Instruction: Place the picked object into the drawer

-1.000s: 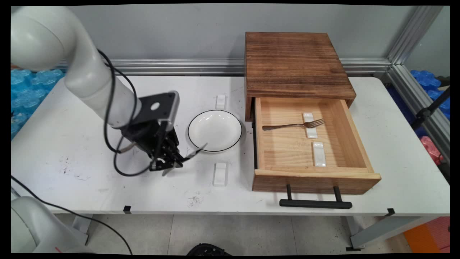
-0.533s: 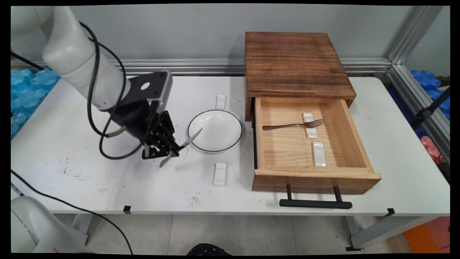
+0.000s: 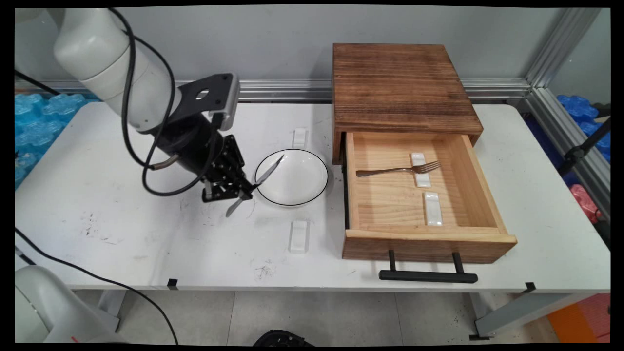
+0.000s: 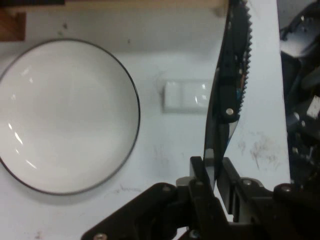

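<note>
1. The gripper [image 3: 237, 191] hangs left of centre in the main view, its fingers clamped on a knife [image 3: 255, 185] held clear of the white surface [image 3: 122, 234].
2. The knife is tilted, its blade reaching up and right over the left rim of the white plate [image 3: 291, 177], its other end pointing down and left.
3. In the hand view the gripper [image 4: 215, 172] pinches the knife [image 4: 229, 85], whose serrated edge faces the right of the frame.
4. The plate [image 4: 62, 115], black-rimmed, fills the left of the hand view, with a small white rest [image 4: 186, 96] on the surface between it and the knife.
5. Right of centre in the main view, a wooden box [image 3: 399, 87] has its drawer [image 3: 424, 239] pulled open.
6. In the drawer a fork [image 3: 397, 170] lies with its tines on one white rest [image 3: 420, 183]; a second rest [image 3: 433, 208] lies nearer the drawer front.
7. Two more white rests sit on the surface: one above the plate [image 3: 300, 137], one below it [image 3: 298, 236].
</note>
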`<action>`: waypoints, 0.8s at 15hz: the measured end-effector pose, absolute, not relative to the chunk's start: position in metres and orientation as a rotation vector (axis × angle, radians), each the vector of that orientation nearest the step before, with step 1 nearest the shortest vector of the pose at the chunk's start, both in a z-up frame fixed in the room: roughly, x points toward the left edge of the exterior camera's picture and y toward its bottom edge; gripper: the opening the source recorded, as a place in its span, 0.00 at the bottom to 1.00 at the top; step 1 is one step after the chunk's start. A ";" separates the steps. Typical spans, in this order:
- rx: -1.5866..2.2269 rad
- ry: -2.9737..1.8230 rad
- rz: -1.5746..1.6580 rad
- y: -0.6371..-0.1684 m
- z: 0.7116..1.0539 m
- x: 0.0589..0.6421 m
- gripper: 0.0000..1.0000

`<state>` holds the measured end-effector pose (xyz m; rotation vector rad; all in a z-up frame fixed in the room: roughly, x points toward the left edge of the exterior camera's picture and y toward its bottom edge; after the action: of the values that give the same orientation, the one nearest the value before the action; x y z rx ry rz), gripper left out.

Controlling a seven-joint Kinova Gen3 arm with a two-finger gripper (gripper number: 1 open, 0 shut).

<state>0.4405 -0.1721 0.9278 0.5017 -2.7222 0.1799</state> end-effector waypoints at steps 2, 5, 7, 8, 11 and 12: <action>0.517 -2.697 0.189 -0.177 0.936 0.429 0.00; 0.541 -2.650 0.202 -0.184 0.952 0.405 0.00; 0.560 -2.616 0.212 -0.190 0.962 0.389 0.00; 0.571 -2.601 0.216 -0.192 0.967 0.381 0.00; 0.602 -2.559 0.229 -0.200 0.979 0.358 0.00; 0.610 -2.548 0.234 -0.202 0.982 0.351 0.00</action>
<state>0.3506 -0.2019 0.9816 0.6101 -2.5485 0.2341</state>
